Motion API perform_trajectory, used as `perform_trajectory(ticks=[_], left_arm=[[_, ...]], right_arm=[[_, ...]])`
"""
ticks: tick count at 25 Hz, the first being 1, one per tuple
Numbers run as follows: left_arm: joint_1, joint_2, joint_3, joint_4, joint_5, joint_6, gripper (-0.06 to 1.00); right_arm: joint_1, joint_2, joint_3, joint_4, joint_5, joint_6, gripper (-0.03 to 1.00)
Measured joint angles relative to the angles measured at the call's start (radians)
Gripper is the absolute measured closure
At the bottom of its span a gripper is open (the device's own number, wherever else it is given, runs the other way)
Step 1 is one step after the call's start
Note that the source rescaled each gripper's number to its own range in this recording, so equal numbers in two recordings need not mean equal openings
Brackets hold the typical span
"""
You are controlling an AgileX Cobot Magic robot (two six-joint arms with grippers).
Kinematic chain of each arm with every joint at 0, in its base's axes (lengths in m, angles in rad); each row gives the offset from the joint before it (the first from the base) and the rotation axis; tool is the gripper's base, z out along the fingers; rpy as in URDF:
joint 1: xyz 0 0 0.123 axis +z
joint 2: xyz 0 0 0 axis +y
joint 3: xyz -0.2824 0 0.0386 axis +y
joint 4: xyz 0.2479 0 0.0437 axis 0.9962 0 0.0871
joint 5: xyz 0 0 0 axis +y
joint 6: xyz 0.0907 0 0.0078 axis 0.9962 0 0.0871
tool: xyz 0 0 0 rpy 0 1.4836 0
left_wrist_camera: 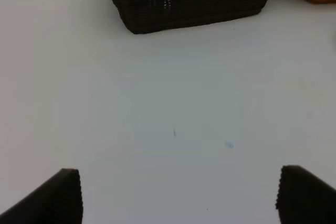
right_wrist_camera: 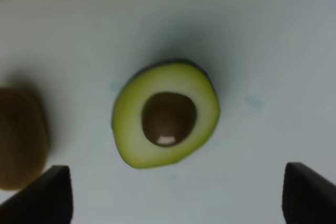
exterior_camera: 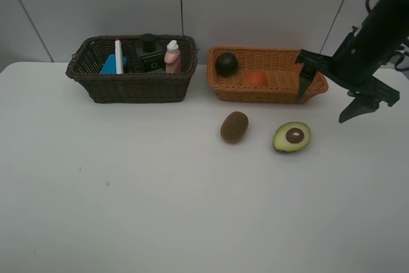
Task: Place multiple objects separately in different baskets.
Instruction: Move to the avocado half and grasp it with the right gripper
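Green halved avocado (right_wrist_camera: 165, 114) lies cut-face up on desk (exterior_camera: 160, 190), centred beneath the empty, wide-open right claw (exterior_camera: 332, 91). Judgement: descend straight, straddle rim evenly, avoid nearby kiwi (exterior_camera: 234, 126). Left claw (left_wrist_camera: 178, 195) open, idle.

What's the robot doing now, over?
Right gripper open above halved avocado. Left gripper open, idle. Kiwi on table too. Nothing in the way.

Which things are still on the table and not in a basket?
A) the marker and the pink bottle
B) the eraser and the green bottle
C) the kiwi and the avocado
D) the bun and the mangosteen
C: the kiwi and the avocado lie on the bare table in front of the orange basket; everything else is inside a basket.
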State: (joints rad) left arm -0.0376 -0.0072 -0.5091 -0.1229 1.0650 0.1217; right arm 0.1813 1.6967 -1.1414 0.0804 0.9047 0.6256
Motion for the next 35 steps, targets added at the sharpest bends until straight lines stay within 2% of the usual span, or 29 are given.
perform_trajectory(ticks=[3,8,15,35], left_arm=[[0.000,0.000,0.000,0.000,0.000,0.000,0.04],[0.000,0.000,0.000,0.000,0.000,0.000,0.04],[0.000,0.000,0.000,0.000,0.000,0.000,0.04],[0.000,0.000,0.000,0.000,0.000,0.000,0.04]], right_arm=[[0.000,0.000,0.041,0.016,-0.075,0.044,-0.03],[0.004,0.052,0.078,0.026,-0.122,0.066,-0.03],[0.054,0.144,0.078,0.036,-0.230,0.082,-0.03],[0.057,0.276,0.078,0.017,-0.289,0.091,-0.03]])
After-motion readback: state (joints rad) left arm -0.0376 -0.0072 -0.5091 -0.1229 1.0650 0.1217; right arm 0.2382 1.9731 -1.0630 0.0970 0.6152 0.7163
